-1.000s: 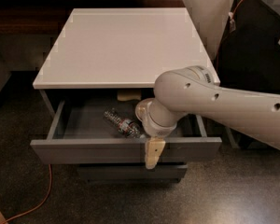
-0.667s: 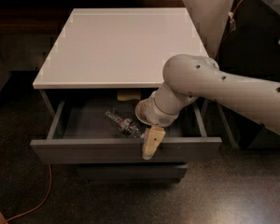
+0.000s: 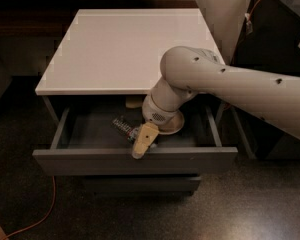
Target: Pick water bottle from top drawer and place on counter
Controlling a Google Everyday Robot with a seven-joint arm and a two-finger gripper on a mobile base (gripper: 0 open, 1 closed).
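Where the big pale arm (image 3: 240,84) reaches in from the right, its elbow covers the counter's near right corner and its wrist dips into the pulled-out top drawer (image 3: 90,161). All the other part of the counter (image 3: 125,44) shows as flat white surface, with its left and far edges in plain sight and its thin front edge overhanging the back of the drawer. The drawer's grey front stands well forward of that edge, and the left half of its dark floor is open. A narrower lower drawer (image 3: 140,184) sits shut beneath it. A round beige bowl (image 3: 176,125) lies in the drawer's right half, partly hidden under the wrist. The water bottle (image 3: 123,127) lies on its side near the middle of the drawer floor, slanting toward the front, just left of the gripper (image 3: 142,144). The gripper points down close behind the drawer front; it is open, but whether it touches the bottle cannot be told. An orange cable (image 3: 46,215) trails across the floor at lower left.
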